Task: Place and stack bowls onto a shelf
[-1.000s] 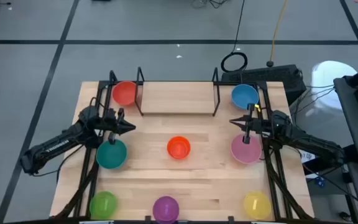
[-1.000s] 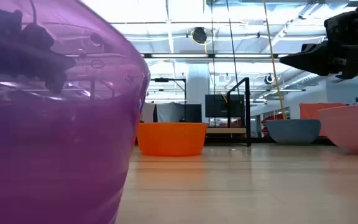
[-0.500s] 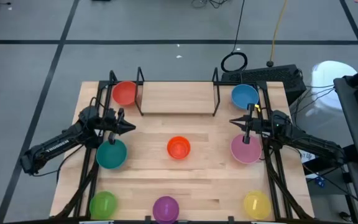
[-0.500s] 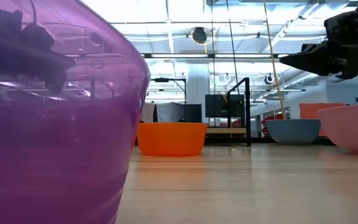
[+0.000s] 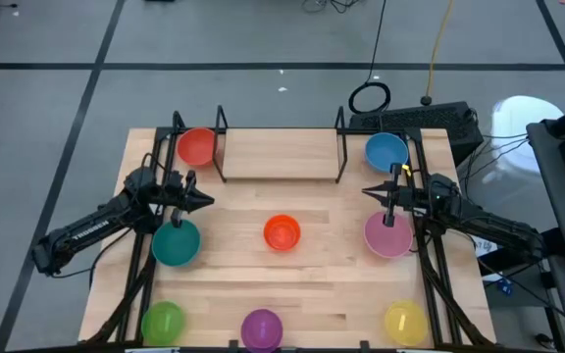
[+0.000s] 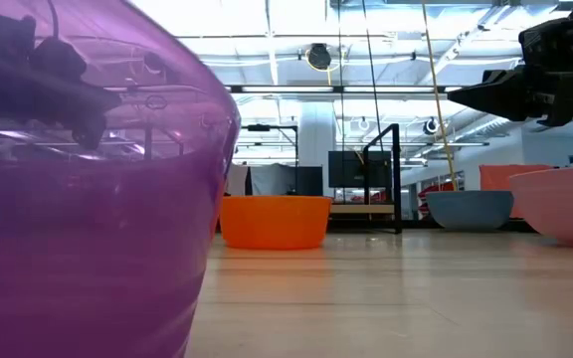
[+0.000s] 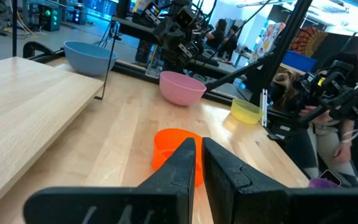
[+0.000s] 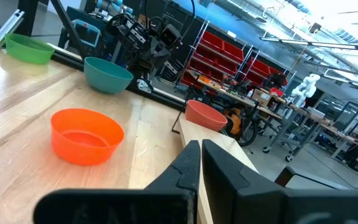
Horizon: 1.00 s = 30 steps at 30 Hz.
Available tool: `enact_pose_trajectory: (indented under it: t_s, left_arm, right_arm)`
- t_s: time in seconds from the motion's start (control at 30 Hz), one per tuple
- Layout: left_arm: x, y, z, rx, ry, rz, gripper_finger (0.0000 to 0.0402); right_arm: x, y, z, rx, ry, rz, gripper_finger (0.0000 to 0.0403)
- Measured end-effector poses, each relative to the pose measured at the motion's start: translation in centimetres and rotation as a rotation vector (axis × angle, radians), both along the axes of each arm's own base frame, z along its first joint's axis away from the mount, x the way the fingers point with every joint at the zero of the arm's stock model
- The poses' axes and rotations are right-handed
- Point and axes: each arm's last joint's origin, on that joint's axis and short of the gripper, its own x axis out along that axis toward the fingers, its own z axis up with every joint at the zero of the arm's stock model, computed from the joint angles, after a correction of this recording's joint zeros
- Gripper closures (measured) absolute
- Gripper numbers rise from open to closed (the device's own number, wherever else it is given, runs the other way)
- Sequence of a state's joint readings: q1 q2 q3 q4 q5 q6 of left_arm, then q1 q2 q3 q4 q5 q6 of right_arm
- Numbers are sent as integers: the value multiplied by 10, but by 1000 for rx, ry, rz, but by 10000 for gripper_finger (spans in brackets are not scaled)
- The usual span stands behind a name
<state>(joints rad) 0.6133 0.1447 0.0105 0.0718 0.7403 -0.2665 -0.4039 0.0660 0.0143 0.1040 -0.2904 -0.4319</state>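
Eight bowls stand on their bases on the table: red (image 5: 196,146) and blue (image 5: 386,152) outside the shelf's ends, teal (image 5: 176,243), orange (image 5: 282,232), pink (image 5: 388,233), green (image 5: 163,321), purple (image 5: 261,328), yellow (image 5: 405,321). The shelf (image 5: 281,157), black rods with a pale board, sits at the far edge and bears no bowl. My left gripper (image 5: 207,201) hovers shut above the teal bowl's far side, pointing right. My right gripper (image 5: 367,192) hovers shut above the pink bowl's far side, pointing left. Both wrist views look at the orange bowl (image 7: 169,146) (image 8: 86,135).
In the low view the purple bowl (image 6: 88,199) fills the left half, right in front of the camera. Black frame rails run along the table's left and right sides under the arms. A person (image 7: 353,99) sits beyond the table's near side. Bare wood lies around the orange bowl.
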Motion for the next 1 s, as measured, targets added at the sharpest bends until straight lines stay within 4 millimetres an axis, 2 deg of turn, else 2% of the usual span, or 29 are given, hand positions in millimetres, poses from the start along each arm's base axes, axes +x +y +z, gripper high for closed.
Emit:
enact_pose_trajectory:
  t_s: [0.33,0.53,0.67,0.73,0.9,1.0]
  left_arm:
    - [0,0,0,0,0,0,369]
    - [0,0,0,0,0,0,369]
    - [0,0,0,0,1,0,369]
    - [0,0,0,0,0,0,369]
    - [0,0,0,1,-1,0,369]
    - [0,0,0,2,-2,0,369]
  right_arm:
    - [0,0,0,12,0,0,390]
    - [0,0,4,422,-84,24,390]
    - [0,2,1,436,-3,77,390]
    - [-4,5,18,382,-29,117,390]
    - [-12,8,55,428,-64,124,390]
    - [-21,12,87,435,-104,131,390]
